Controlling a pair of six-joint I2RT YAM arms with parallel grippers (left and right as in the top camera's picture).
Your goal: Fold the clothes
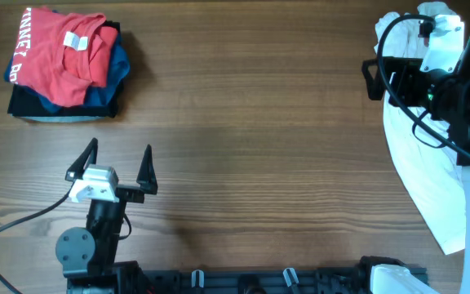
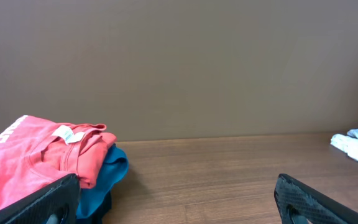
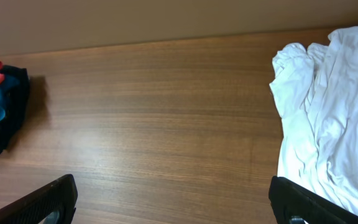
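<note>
Right gripper (image 3: 173, 190) at upper right of frame, fingers wide, holding nothing. White garment (image 1: 419, 163) lies unfolded beneath it, along right edge. Left gripper (image 1: 121, 153) lower left, fingers wide. Folded stack (image 1: 59, 69) upper left.

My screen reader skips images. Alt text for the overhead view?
Wooden table from above: a stack of folded clothes, red shirt on top, sits far left; an unfolded white garment lies along the right edge beneath the right arm; the left gripper hovers open near the front.
</note>
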